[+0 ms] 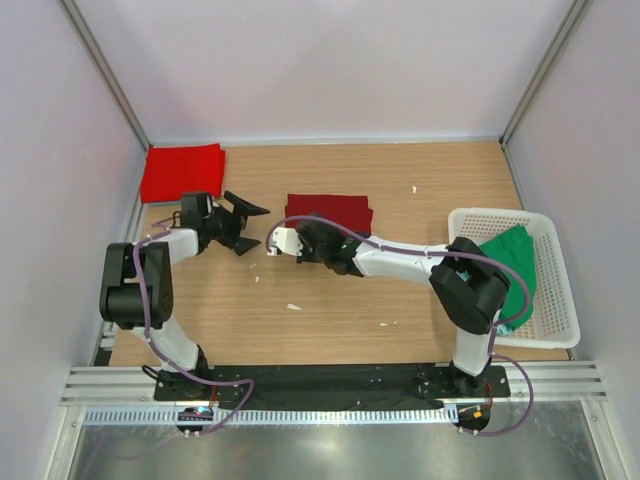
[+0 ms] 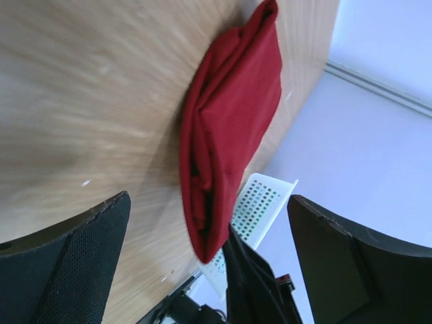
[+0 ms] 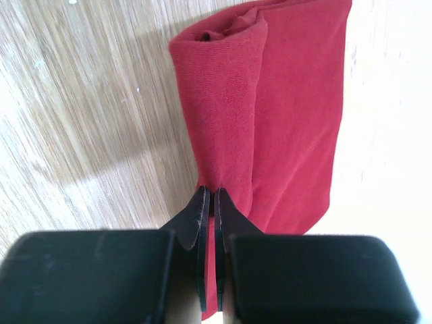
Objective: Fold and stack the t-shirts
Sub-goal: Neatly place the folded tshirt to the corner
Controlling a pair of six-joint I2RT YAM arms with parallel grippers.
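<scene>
Right gripper [image 3: 208,194] pinched shut on near edge of folded maroon t-shirt [image 1: 330,210] at middle of table [image 1: 330,310]. Left gripper [image 1: 248,226] wide open near it, not touching. Cloth soft, light, limp: likely to sag and unfold unless held through all layers at folded edge.
</scene>
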